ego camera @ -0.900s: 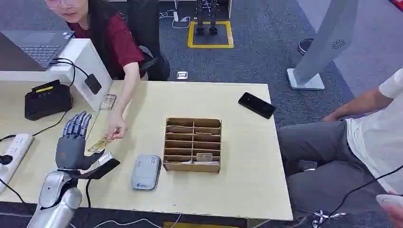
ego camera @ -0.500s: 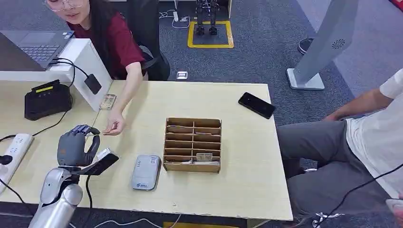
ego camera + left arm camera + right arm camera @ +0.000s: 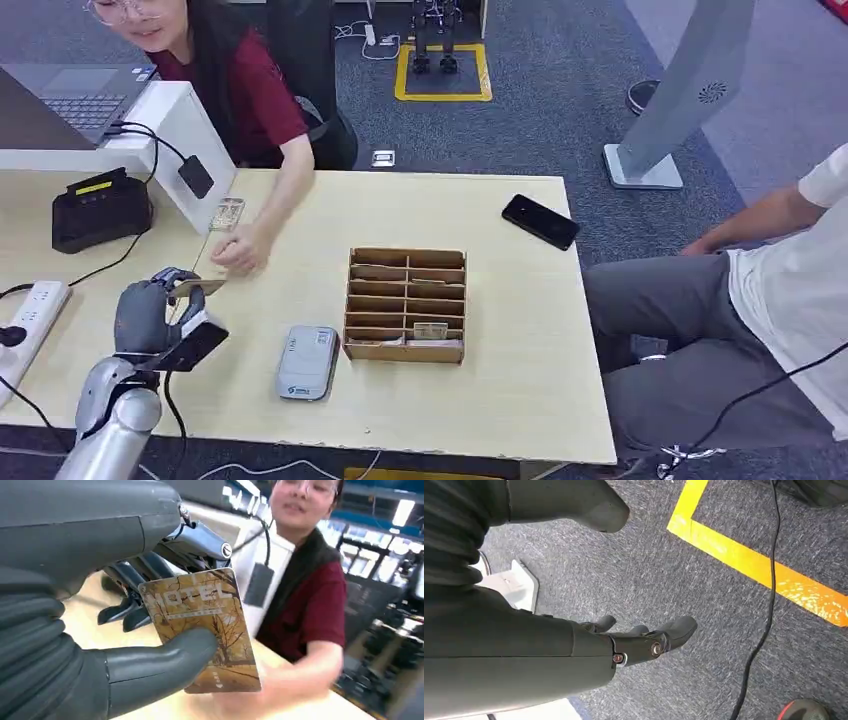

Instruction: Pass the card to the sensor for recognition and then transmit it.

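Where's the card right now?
In the left hand, pinched between thumb and fingers: the card sits over the table's left side, near the person's hand, left of the grey reader.

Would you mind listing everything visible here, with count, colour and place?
Brown hotel key card: one, pinched in left hand.
Grey flat card sensor: one, table's near edge.
Brown wooden slotted box: one, table centre.
Black phone: one, far right of table.
Black desk terminal: one, left counter.
White power strip: one, left edge.
Person in red shirt: one, behind table.
Person in white shirt: one, seated right.
Left hand: grey, above table.
Right hand: dark, fingers apart, above carpet.
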`<state>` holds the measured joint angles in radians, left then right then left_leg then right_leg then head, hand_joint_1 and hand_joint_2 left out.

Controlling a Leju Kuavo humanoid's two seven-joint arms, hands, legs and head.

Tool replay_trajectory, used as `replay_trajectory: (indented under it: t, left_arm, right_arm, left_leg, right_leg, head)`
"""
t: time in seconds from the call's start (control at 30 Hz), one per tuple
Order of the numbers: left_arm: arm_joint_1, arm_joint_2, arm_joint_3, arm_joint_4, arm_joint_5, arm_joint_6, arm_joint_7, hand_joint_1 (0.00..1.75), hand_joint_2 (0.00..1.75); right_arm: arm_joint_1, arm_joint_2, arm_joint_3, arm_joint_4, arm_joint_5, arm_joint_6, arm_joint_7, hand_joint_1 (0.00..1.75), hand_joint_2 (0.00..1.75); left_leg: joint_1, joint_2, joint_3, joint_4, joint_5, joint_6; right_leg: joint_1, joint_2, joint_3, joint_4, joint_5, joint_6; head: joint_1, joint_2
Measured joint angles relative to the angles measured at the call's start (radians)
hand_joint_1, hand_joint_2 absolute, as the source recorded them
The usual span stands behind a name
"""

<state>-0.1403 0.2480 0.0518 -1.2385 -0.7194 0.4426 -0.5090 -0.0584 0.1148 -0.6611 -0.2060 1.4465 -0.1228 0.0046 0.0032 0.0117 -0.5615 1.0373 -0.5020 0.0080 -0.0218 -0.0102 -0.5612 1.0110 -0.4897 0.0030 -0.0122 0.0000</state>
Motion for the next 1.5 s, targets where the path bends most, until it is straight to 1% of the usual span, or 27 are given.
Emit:
replay_trajectory:
  t: [0.07,0.13,0.2,0.3,0.37,0.47,0.53,0.57,0.67,0.7,0.8,0.9,0.97,1.13,1.2,1.4,1.5]
  left_arm:
    - [0.010,-0.003,0.016,-0.019,0.081,-0.060,-0.035,1.75,1.75]
    - [0.020,-0.008,0.041,-0.043,0.139,-0.117,-0.063,1.75,1.75]
    - [0.030,-0.015,0.064,-0.065,0.173,-0.168,-0.070,1.75,1.75]
    - [0.030,-0.029,0.079,-0.084,0.241,-0.273,-0.041,1.75,1.75]
    - [0.029,-0.037,0.083,-0.092,0.275,-0.328,-0.019,1.75,1.75]
    - [0.029,-0.045,0.086,-0.097,0.293,-0.353,-0.013,1.75,1.75]
    - [0.029,-0.047,0.089,-0.100,0.325,-0.385,-0.009,1.75,1.75]
    - [0.029,-0.049,0.090,-0.101,0.347,-0.408,-0.004,1.75,1.75]
    - [0.033,-0.051,0.099,-0.103,0.439,-0.509,0.023,1.75,1.75]
    - [0.037,-0.052,0.099,-0.104,0.451,-0.525,0.028,1.75,1.75]
    - [0.054,-0.057,0.100,-0.105,0.456,-0.552,0.055,1.75,1.75]
    - [0.068,-0.061,0.100,-0.104,0.416,-0.555,0.099,1.75,1.75]
    - [0.074,-0.068,0.094,-0.099,0.396,-0.546,0.107,1.75,1.75]
    - [0.090,-0.090,0.058,-0.083,0.396,-0.544,0.128,1.75,1.75]
    - [0.097,-0.095,0.042,-0.078,0.383,-0.535,0.143,1.75,1.75]
    - [0.106,-0.105,0.016,-0.067,0.375,-0.531,0.145,1.75,1.75]
    - [0.105,-0.108,0.005,-0.063,0.367,-0.528,0.160,1.75,1.75]
  right_arm:
    - [0.000,0.000,-0.001,0.000,0.009,0.000,0.000,0.00,1.75]
    - [0.000,0.001,-0.003,0.000,0.009,0.002,0.001,0.00,1.75]
    - [0.000,0.001,-0.003,0.000,0.010,0.004,0.003,0.00,1.75]
    - [-0.001,0.001,-0.005,0.000,0.010,0.004,0.005,0.00,1.75]
    - [-0.001,0.001,-0.009,0.000,0.010,0.007,0.002,0.00,1.75]
    - [-0.001,0.001,-0.016,0.000,0.010,0.008,0.002,0.00,1.75]
    - [-0.001,0.001,-0.019,0.000,0.012,0.010,0.000,0.00,1.75]
    - [-0.001,0.001,-0.019,0.000,0.012,0.010,0.000,0.00,1.75]
    - [-0.001,0.001,-0.022,0.000,0.011,0.006,0.000,0.00,1.75]
    - [-0.001,0.001,-0.023,0.000,0.011,0.006,0.000,0.00,1.75]
    - [-0.001,0.001,-0.024,0.000,0.012,0.013,0.006,0.00,1.75]
    - [0.000,0.001,-0.028,0.000,0.012,0.012,0.012,0.00,1.75]
    - [0.000,0.001,-0.029,0.000,0.013,0.011,0.010,0.00,1.75]
    - [0.000,0.001,-0.031,0.000,0.027,0.008,0.004,0.00,1.75]
    - [0.000,0.001,-0.035,0.000,0.029,0.010,0.004,0.00,1.75]
    - [0.001,0.001,-0.042,0.000,0.029,0.011,0.004,0.00,1.75]
    - [0.001,0.002,-0.045,0.000,0.029,0.009,0.005,0.00,1.75]
  left_leg:
    - [0.000,0.000,0.000,0.000,0.000,0.000]
    - [0.000,0.000,0.000,0.000,0.000,0.000]
    - [0.000,0.000,0.000,0.000,0.000,0.000]
    - [0.000,-0.001,0.000,0.000,0.000,0.000]
    - [0.000,0.000,0.000,0.000,0.000,0.000]
    - [0.000,0.000,0.000,0.000,0.000,0.001]
    - [0.000,0.000,0.000,0.000,0.000,0.001]
    - [0.000,0.000,0.000,0.000,0.001,0.001]
    - [0.000,0.000,0.000,0.000,0.001,0.001]
    - [0.000,0.000,0.000,0.000,0.001,0.001]
    - [0.000,0.000,0.000,0.000,0.001,0.001]
    - [0.000,0.000,0.000,0.000,0.001,0.001]
    - [0.000,0.000,-0.001,0.000,0.001,0.001]
    - [0.000,0.000,-0.001,0.001,0.001,0.001]
    - [0.000,0.000,-0.001,0.001,0.001,0.001]
    - [0.000,0.000,-0.001,0.001,0.001,0.001]
    - [0.000,0.000,-0.001,0.001,0.001,0.001]
  right_leg:
    - [0.000,0.000,0.000,0.000,0.000,0.000]
    - [0.000,0.000,0.000,0.000,0.000,0.000]
    - [0.000,0.000,0.000,0.000,0.000,0.000]
    - [0.000,-0.001,0.000,0.000,0.000,0.000]
    - [0.000,0.000,0.000,0.000,0.000,0.000]
    - [0.000,0.000,0.000,0.000,0.001,0.001]
    - [0.000,0.000,0.000,0.000,0.001,0.001]
    - [0.000,0.000,0.000,0.000,0.001,0.001]
    - [0.000,0.000,0.000,0.000,0.001,0.001]
    - [0.000,0.000,0.000,0.000,0.001,0.001]
    - [0.000,0.000,0.000,0.000,0.001,0.001]
    - [0.000,0.000,-0.001,0.000,0.001,0.001]
    - [0.000,0.000,-0.001,0.000,0.001,0.001]
    - [0.000,0.000,-0.001,0.000,0.001,0.001]
    - [0.000,0.000,-0.001,0.000,0.001,0.001]
    - [0.000,0.000,-0.001,0.000,0.001,0.001]
    - [0.000,0.000,-0.001,0.000,0.001,0.001]
  head:
    - [0.000,0.000]
    - [0.000,0.000]
    - [0.000,0.000]
    - [0.000,0.000]
    - [0.000,0.000]
    - [0.000,0.000]
    - [0.000,0.000]
    - [0.000,0.000]
    - [0.000,0.000]
    - [0.000,0.000]
    - [0.000,0.000]
    - [0.000,0.000]
    - [0.000,0.000]
    - [0.000,0.000]
    - [0.000,0.000]
    - [0.000,0.000]
    - [0.000,0.000]
